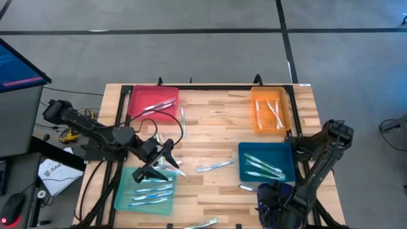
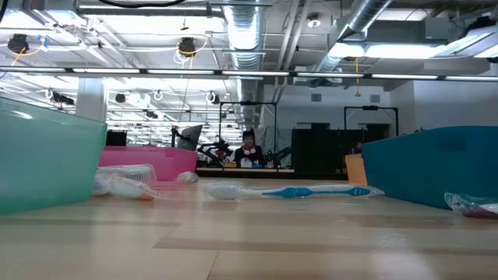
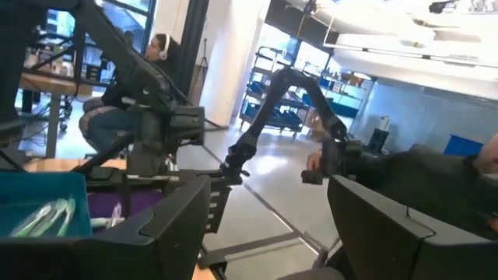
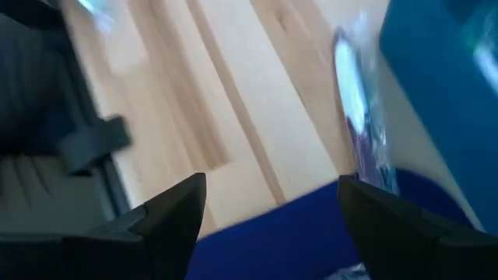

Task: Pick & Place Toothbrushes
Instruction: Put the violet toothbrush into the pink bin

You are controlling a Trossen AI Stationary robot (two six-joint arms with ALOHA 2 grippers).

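Toothbrush (image 2: 311, 191) with blue parts lies flat mid-table (image 2: 249, 241). Teal tray (image 2: 47, 159) near left, blue tray (image 2: 436, 167) right, pink tray (image 2: 148, 162) and orange tray (image 2: 355, 168) behind. Person (image 2: 249, 149) far back.

Around the loose toothbrush (image 1: 214, 166) at mid-table (image 1: 216, 121), bare wood lies open toward the far edge. The blue tray (image 1: 267, 163) walls off its right, the teal tray (image 1: 147, 189) and left gripper (image 1: 166, 160) crowd its left, and the right gripper (image 1: 270, 196) sits at the near right.
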